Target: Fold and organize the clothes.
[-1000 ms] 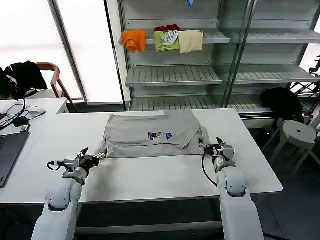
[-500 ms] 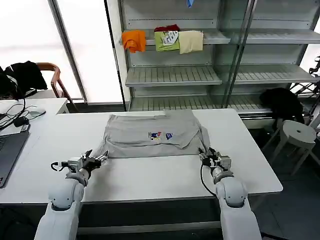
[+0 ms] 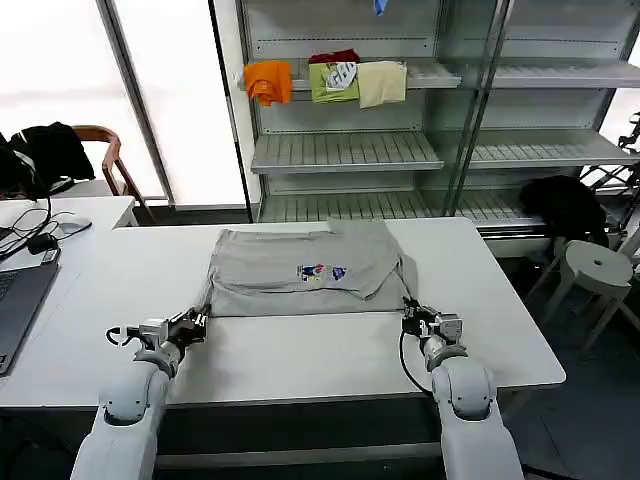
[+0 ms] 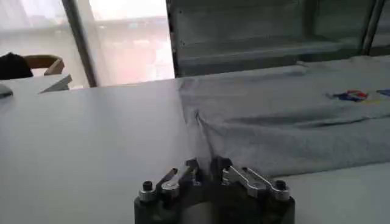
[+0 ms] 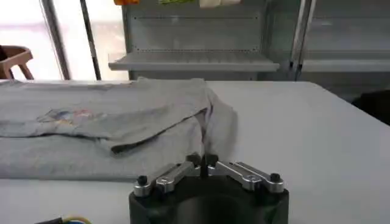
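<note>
both grippers' jaws pinch the grey shirt [image 3: 305,270]; hem corners hidden.

Your grey shirt [image 3: 305,272] lies flat on the white table [image 3: 300,350], chest print up, sleeves partly folded in. Your left gripper [image 3: 196,320] sits at the shirt's near left corner, fingers pinched on the hem. Your right gripper [image 3: 409,314] is at the near right corner, likewise closed on fabric. Behind, the shelf [image 3: 440,70] carries orange, green and cream folded garments [image 3: 325,80].
</note>
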You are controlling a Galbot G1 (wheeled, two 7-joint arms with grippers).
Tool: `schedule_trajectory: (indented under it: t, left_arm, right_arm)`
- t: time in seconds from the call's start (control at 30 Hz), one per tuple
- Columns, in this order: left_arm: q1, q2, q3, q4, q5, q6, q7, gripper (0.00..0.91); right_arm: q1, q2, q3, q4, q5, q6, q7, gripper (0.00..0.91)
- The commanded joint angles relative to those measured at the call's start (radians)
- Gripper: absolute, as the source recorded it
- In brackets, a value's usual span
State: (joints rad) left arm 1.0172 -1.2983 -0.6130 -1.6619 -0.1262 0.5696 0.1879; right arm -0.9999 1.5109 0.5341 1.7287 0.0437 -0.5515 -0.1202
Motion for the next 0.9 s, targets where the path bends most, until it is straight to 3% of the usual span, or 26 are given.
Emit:
schedule_trajectory:
  t: [0.03,0.2,0.47,0.67,0.9]
  left_arm:
    - [0.003,0.000,0.000,-0.011,0.001,-0.004,0.007,0.000]
    - [0.061,0.011,-0.027,-0.134,-0.018,0.007,0.001,0.000]
    - [0.300,0.074,-0.115,-0.346,-0.089,0.007,0.022,0.000]
    - [0.472,0.037,-0.193,-0.450,-0.121,0.006,0.016,0.000]
    - [0.569,-0.021,-0.269,-0.503,-0.146,0.005,-0.006,0.000]
  right_arm:
    - [-0.005,0.001,-0.001,0.024,0.015,0.004,-0.006,0.000]
    - [-0.061,-0.005,0.003,0.120,0.105,-0.027,0.028,0.000]
    - [-0.236,-0.046,-0.007,0.316,0.102,-0.030,0.049,0.000]
    - [-0.366,-0.052,-0.036,0.392,0.058,-0.029,0.061,0.000]
    - [-0.425,-0.065,-0.045,0.440,0.039,-0.029,0.064,0.000]
